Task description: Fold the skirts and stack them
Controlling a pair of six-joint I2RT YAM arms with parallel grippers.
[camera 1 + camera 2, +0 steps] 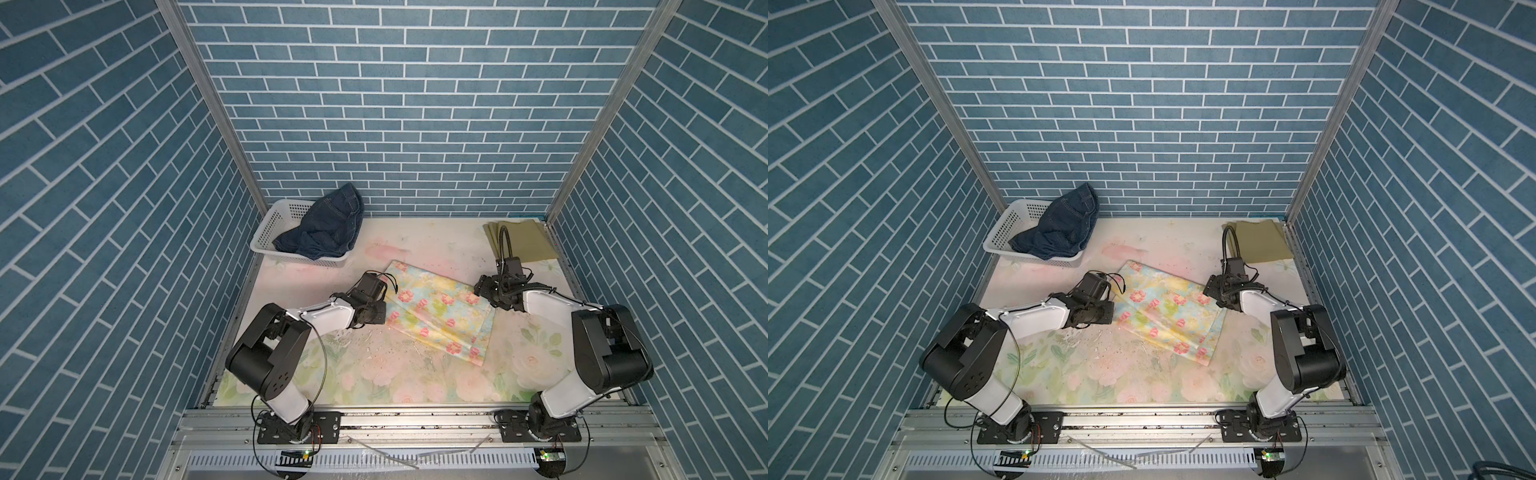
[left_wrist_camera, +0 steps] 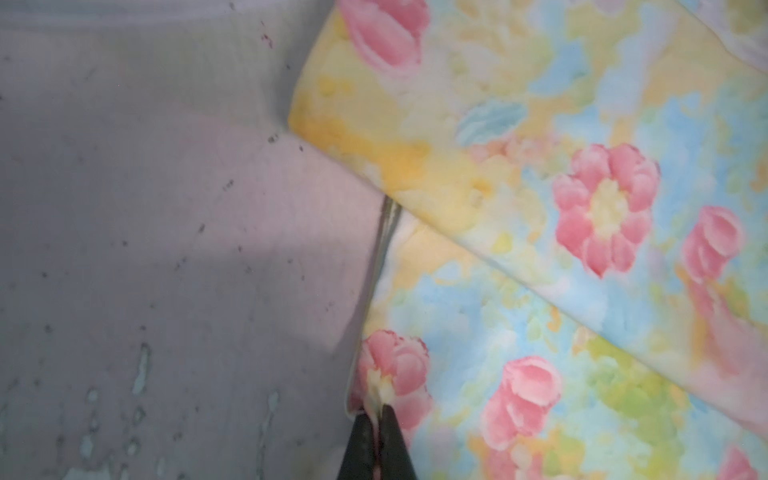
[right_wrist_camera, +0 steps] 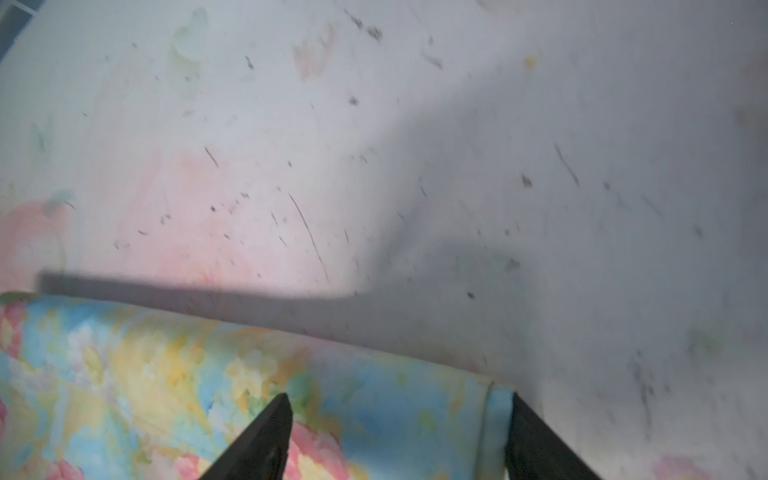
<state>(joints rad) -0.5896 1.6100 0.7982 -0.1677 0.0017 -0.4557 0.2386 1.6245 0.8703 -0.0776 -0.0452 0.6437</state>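
Note:
The pastel floral skirt (image 1: 440,311) (image 1: 1171,309) lies folded, askew, mid-table. My left gripper (image 2: 376,409) is shut on its left edge, pinching a pink flower, at the cloth's left side in both top views (image 1: 388,296) (image 1: 1116,297). My right gripper (image 3: 400,395) stands open over the skirt's right corner (image 1: 478,291) (image 1: 1209,291), one finger above the cloth and the other just off its edge. The dark denim skirt (image 1: 328,232) (image 1: 1059,232) is heaped in the basket. The olive skirt (image 1: 523,241) (image 1: 1262,243) lies folded flat at the back right.
A white perforated basket (image 1: 270,228) (image 1: 1003,230) stands at the back left corner. Blue brick walls close in the table on three sides. The right arm's black cable (image 1: 505,245) arches over the olive skirt's edge.

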